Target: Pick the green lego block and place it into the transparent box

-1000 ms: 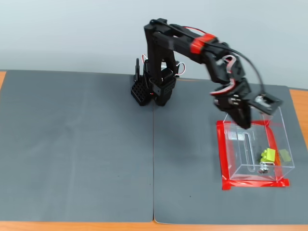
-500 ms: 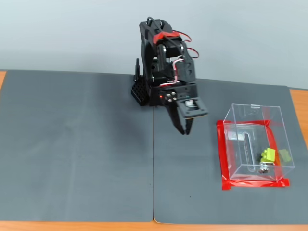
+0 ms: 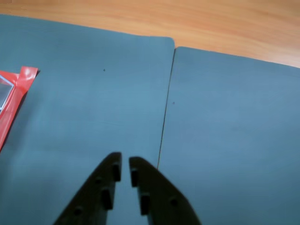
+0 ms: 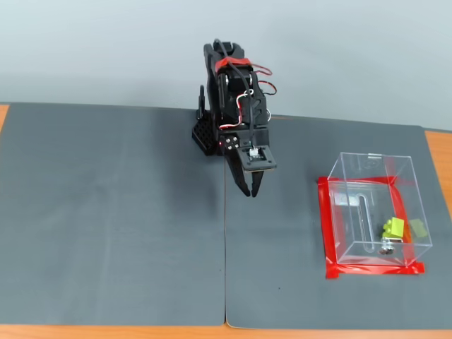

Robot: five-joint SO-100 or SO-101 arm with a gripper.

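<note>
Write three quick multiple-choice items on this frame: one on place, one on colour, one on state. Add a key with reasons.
1. Where is the green brick?
A. On the grey mat beside the arm
B. Inside the clear box
C. Between the gripper's fingers

2. What colour is the tape on the mat around the box?
A. Red
B. Blue
C. White

3. How is the gripper?
A. Clamped on the brick
B. Spread wide open
C. Nearly closed and empty

Key:
1. B, the fixed view shows the brick lying on the box floor near its front corner.
2. A, a red band frames the box's base.
3. C, the wrist view shows the gripper with only a thin gap between the fingertips and nothing in it.
</note>
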